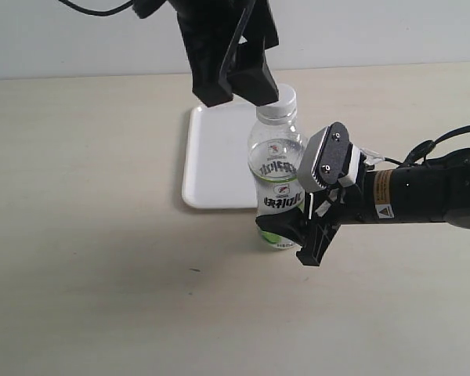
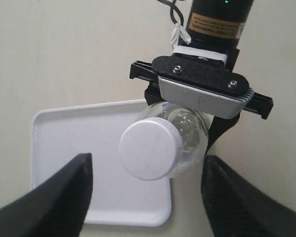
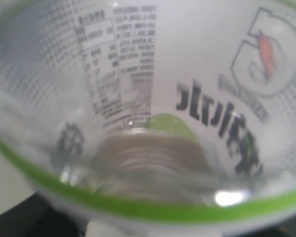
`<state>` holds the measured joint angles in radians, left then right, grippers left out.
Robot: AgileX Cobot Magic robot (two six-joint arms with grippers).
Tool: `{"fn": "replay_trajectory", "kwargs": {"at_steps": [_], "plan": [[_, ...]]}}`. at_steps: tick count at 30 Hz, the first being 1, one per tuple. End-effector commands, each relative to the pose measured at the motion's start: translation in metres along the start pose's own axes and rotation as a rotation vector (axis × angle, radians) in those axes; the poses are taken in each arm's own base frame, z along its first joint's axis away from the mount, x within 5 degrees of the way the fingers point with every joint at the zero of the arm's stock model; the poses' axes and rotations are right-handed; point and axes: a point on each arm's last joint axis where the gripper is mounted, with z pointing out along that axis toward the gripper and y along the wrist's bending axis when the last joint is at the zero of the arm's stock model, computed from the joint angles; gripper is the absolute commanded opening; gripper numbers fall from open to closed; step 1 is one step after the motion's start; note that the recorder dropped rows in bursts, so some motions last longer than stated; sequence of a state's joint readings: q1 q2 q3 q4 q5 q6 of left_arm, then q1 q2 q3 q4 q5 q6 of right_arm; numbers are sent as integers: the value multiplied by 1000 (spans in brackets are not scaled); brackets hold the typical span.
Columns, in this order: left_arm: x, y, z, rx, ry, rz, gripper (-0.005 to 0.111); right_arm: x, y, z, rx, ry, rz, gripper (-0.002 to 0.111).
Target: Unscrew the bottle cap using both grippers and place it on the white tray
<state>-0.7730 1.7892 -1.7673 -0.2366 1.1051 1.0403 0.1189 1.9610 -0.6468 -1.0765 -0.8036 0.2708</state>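
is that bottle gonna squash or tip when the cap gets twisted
The bottle looks clear and seemingly empty, so it is probably light and thin-walled and may dent under the right gripper. Being tall and narrow, it would likely tip if let go. The grip sits low, so the neck might flex when the bottle cap is twisted.

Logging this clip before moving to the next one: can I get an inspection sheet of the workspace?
Surface: beige table.
Job's things: bottle upright by the white tray corner; bottle cap on its neck; tray holds nothing.
Clutter: nothing seen.
Grippers: right tool shut on the bottle's lower body; left tool open, over the cap.
Cables: black cable at each arm.
Surroundings: pale wall behind the table.
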Motion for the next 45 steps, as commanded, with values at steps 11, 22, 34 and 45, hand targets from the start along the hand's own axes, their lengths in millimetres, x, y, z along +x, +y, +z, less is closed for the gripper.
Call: {"fn": "replay_trajectory", "kwargs": {"at_steps": [11, 22, 34, 45], "plan": [[-4, -4, 19, 86, -33, 34, 62, 9, -2, 0, 15, 76, -6, 0], [-4, 2, 27, 31, -35, 52, 62, 8, -2, 0, 14, 74, -6, 0], [-2, 3, 40, 46, -21, 46, 62, 8, -2, 0, 13, 72, -6, 0], [-1, 1, 40, 67, -9, 8, 62, 8, -2, 0, 13, 72, -6, 0]]}}
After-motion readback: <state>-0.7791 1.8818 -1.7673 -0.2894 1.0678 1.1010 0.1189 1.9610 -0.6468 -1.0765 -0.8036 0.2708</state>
